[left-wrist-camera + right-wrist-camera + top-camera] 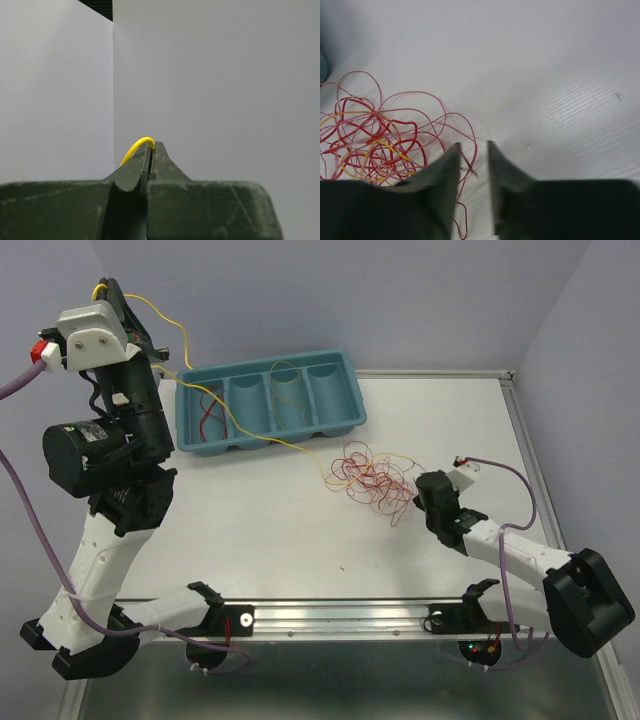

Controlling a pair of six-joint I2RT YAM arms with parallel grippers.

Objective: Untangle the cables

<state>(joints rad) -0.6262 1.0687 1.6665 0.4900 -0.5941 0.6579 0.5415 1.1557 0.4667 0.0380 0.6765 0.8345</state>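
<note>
High above the bench's (250, 540) far left corner, the left claw (151, 147) is clamped shut on a yellow cable (135, 143), a short loop of it arching out beside the tips. From there the cable sags through the air, crosses the blue tray (345, 362) and runs over the bench into the tangle of cables (372, 480), which lies mid-bench, just off the tray's near right corner. More wire sits coiled in the tray's compartments. Low at the tangle's right edge, the right claw (472, 150) stands barely parted, with only a narrow slit between its jaws. A red strand (469, 165) crosses that slit, but nothing looks pinched. Judged from this, the pile has no anchor. A pull by the left arm may drag the whole knot toward the tray rather than slide one cable free, or draw the loops tighter. The line may also snag on the tray wall and shift or tip the tray. A wire this thin could slip from the shut claw, too
</note>
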